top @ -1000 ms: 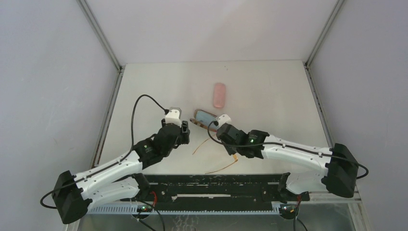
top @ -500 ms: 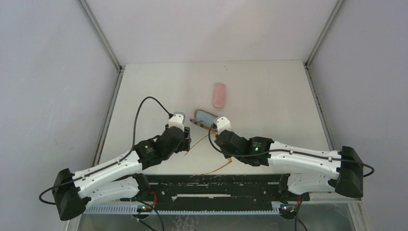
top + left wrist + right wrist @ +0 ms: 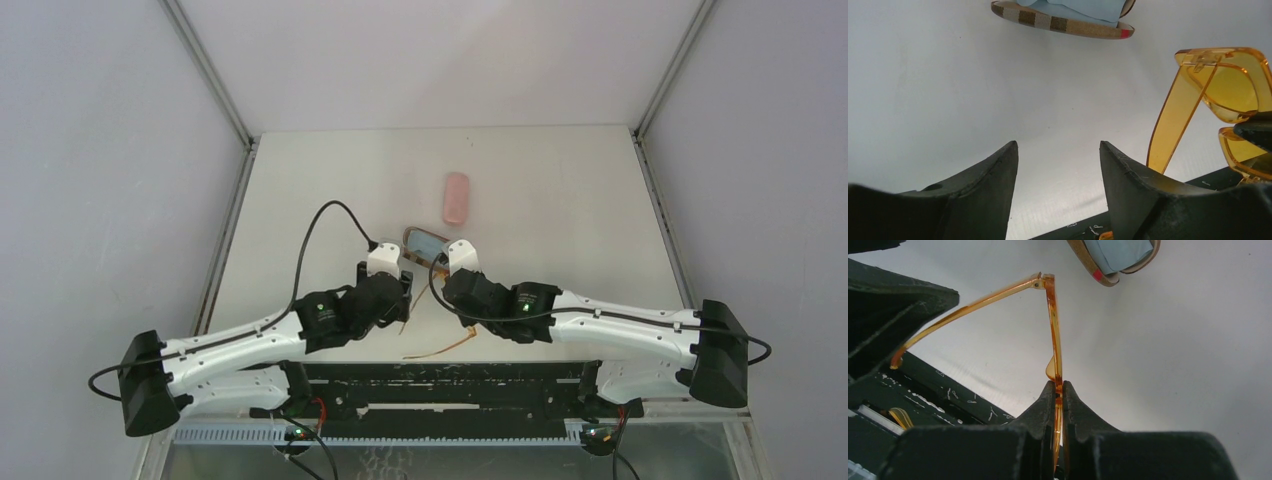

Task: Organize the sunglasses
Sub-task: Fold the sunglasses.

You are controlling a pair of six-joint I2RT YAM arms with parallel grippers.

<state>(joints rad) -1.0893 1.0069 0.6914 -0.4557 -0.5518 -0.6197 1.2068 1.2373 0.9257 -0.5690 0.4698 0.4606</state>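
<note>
Sunglasses w/ thin translucent orange frame (image 3: pixel 1055 340) and yellow-tinted lenses: located at table ctr-front, btwn the two grippers. R gripper (image 3: pixel 1059 386) is clamped on the front frame, which the R wrist view shows edge-on, w/ one finger pressed against each face beside a lens. One temple arm is unfolded at the hinge and runs out toward the L gripper's dark finger. The other, in the top view, extends toward the near edge of the pale table (image 3: pixel 560 200). Whether any part of the pair rests on the table cannot be told.

L gripper (image 3: pixel 1058 150): fingers spread, nothing btwn them, table surface and the dark near rail visible through the gap. The orange pair sits just to its R side, outside the gap.

Brown checked oblong case (image 3: pixel 1063 25): lies open on the table just beyond both grippers, w/ a light-blue cloth (image 3: pixel 1073 6) inside it.

Pink oblong case (image 3: pixel 456 198): closed, farther back on the table, apart from the brown case and from both arms.

L and R arms reach in from the near corners, wrists close together at ctr.
</note>
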